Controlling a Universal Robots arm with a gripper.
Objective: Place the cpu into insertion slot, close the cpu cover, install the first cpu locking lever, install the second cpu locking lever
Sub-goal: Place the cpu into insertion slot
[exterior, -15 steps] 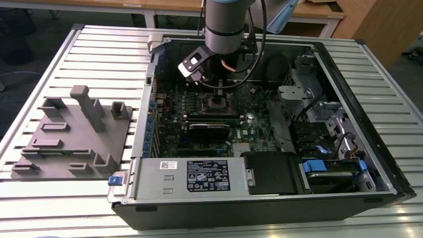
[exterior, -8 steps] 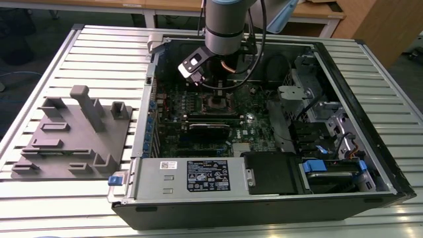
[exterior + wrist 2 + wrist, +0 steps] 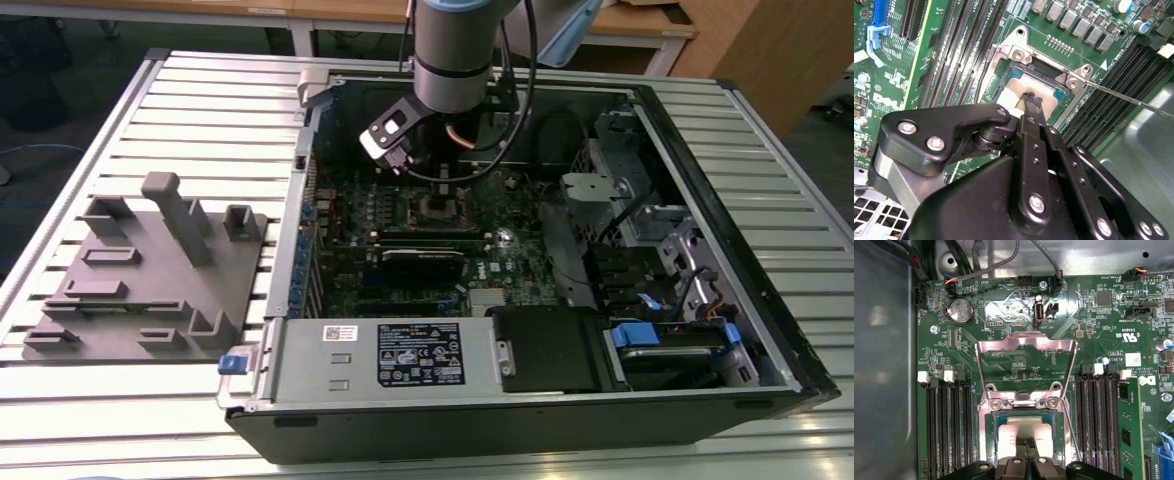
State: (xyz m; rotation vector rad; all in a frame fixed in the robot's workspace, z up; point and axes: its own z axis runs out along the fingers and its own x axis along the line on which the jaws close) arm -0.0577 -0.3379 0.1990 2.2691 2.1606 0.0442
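From the exterior view's left I see a grey moulded fixture (image 3: 140, 285) on the slatted metal table (image 3: 107, 420), then the open computer case (image 3: 747, 250) with a white printed label (image 3: 418, 355) near its front. My gripper (image 3: 437, 192) hangs over the green motherboard (image 3: 507, 260). In both wrist views its black fingers (image 3: 1032, 112) are pressed together, tips touching the pale matte cpu (image 3: 1021, 429), which lies in the insertion slot (image 3: 999, 426); the shiny cpu cover (image 3: 1026, 344) lies swung open
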